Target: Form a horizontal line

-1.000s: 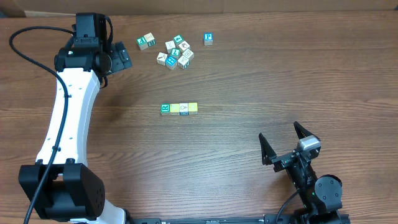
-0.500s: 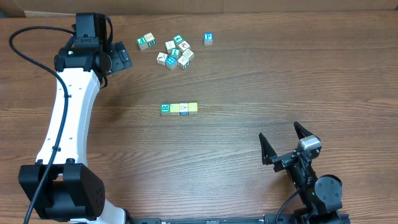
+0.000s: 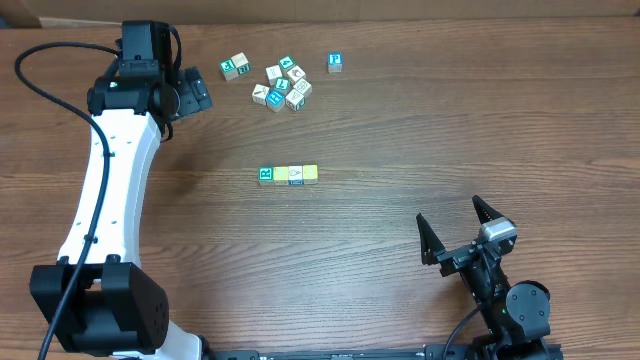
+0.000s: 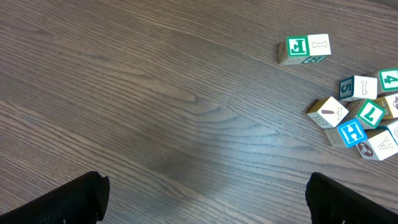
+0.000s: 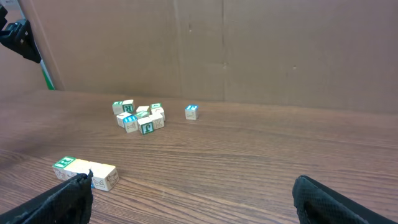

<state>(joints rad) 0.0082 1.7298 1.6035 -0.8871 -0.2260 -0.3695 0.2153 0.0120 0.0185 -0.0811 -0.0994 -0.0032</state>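
Row of four cubes touching mid-counter, loose cubes near far edge, left gripper and right gripper released, empty

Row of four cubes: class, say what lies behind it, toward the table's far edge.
Behind the row: bare table, then a pile of cubes, a pair and a lone cube. Pile cubes partly hide each other.

left arm: white shell, black joints
cable: black, looped
right arm: black, silver block
right gripper: black tapered fingers
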